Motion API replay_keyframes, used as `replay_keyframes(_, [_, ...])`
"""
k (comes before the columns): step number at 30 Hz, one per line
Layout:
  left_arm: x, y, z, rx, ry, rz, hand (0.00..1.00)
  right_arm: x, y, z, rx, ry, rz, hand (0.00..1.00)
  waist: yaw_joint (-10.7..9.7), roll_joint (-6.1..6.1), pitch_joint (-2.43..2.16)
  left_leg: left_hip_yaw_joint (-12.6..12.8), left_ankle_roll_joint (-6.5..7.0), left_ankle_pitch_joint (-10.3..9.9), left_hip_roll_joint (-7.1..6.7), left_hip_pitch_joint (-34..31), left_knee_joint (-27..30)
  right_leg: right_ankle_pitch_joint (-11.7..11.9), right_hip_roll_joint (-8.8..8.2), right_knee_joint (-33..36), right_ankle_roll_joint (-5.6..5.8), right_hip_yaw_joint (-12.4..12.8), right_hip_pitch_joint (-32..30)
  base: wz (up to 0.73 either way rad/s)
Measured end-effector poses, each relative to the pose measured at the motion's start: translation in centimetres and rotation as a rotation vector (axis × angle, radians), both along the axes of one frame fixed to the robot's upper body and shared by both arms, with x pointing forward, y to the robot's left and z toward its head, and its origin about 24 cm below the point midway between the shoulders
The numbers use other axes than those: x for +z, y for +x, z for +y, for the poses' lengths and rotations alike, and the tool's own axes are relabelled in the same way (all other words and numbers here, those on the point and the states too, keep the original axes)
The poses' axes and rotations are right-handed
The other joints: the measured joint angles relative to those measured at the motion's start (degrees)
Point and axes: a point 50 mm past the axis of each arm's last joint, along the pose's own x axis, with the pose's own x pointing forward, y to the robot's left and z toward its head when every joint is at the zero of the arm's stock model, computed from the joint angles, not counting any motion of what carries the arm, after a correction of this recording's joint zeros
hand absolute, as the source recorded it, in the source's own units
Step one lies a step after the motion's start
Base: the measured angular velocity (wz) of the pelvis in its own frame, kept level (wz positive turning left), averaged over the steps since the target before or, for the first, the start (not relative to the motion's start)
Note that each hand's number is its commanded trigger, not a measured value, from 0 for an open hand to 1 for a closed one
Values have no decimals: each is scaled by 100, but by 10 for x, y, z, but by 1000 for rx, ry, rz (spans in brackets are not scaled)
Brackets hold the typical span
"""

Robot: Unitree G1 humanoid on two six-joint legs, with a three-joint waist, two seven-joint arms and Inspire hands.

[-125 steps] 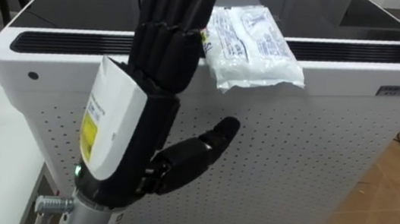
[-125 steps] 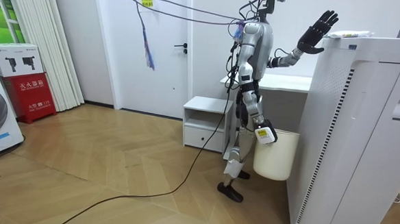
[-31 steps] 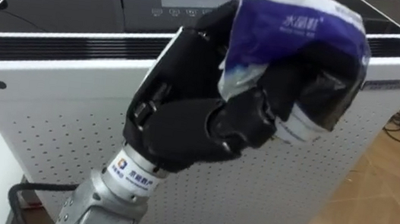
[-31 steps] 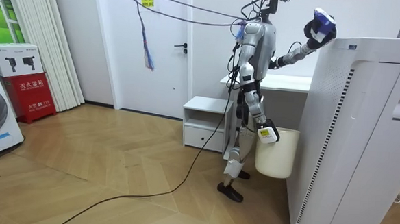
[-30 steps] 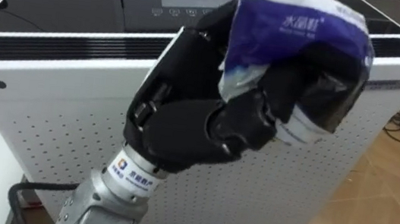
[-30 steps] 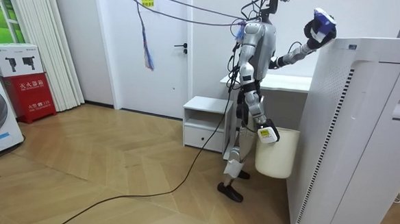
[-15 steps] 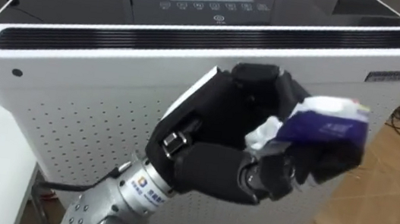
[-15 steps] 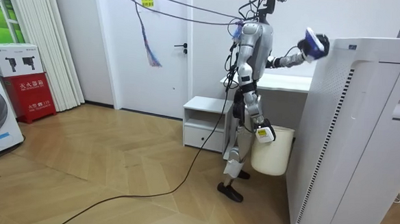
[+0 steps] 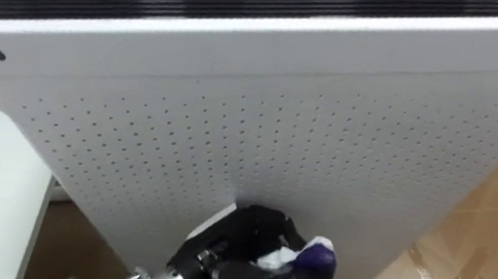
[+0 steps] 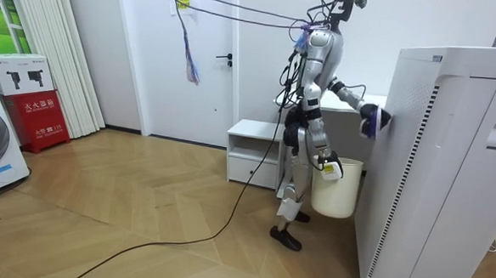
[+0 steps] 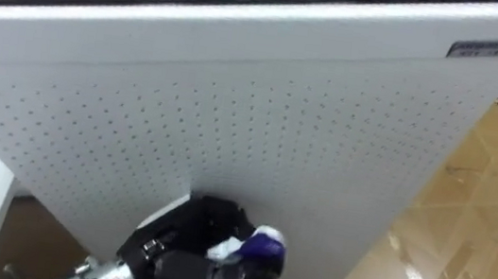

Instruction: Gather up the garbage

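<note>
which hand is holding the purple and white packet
The left hand, curled round the packet beside the white appliance; the right hand is down at the white bin.

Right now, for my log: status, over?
Left hand shut on crumpled packet, low before white appliance. Right hand at white bin. No obstruction seen.

Left arm reaching forward and down, left hand low, fingers curled round a crumpled packet, right arm hanging, right hand at thigh height
</note>
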Motion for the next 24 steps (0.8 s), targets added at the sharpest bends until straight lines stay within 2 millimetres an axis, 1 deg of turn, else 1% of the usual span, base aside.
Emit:
replay_keyframes(1, [-6, 1, 2, 14, 30, 17, 100, 1, 5, 2, -1, -4, -3, 100, 11, -11, 7, -3, 1, 19, -8, -99, 12, 0, -6, 41, -1, 2, -110, 3])
replay_keyframes(4, [-12, 1, 3, 29, 65, 27, 100, 4, 14, 3, 0, -7, -19, 100, 56, -20, 17, -1, 7, 42, -13, -371, 84, 13, -7, 117, -20, 29, -383, 0])
replay_keyframes(6, [-16, 1, 4, 51, 79, 40, 100, 6, 19, 4, 0, -6, -32, 100, 84, -47, 36, -1, 9, 44, -12, -570, 153, 14, -40, 206, -22, 30, -595, 0])
replay_keyframes(8, [-21, 0, 5, 58, 85, 60, 100, 7, 20, 4, 1, -6, -35, 100, 84, -64, 55, 1, 10, 45, -12, -625, 166, 14, -46, 231, -22, 28, -658, 0])
replay_keyframes(11, [-28, -1, 8, 76, 98, 85, 100, 8, 21, 4, -7, -11, -41, 100, 100, -83, 68, 31, 15, 49, -15, -718, 184, 14, -47, 273, -23, 64, -778, -6])
replay_keyframes(16, [-48, -4, 16, 139, 156, 159, 100, 11, 29, 5, -18, -16, -62, 100, 97, -103, 82, 41, 29, 58, -26, -914, 284, 10, -84, 411, -29, 92, -1001, -3])
replay_keyframes(20, [-57, -6, 20, 164, 184, 189, 100, 13, 32, 6, -26, -14, -82, 100, 93, -104, 84, 31, 39, 62, -40, -1019, 358, 9, -110, 474, -29, 81, -1092, 0])
replay_keyframes(24, [-58, -6, 23, 182, 193, 185, 100, 16, 36, 8, -23, -11, -102, 100, 97, -129, 101, 35, 46, 69, -38, -1085, 397, 9, -115, 516, -30, 86, -1158, 0])
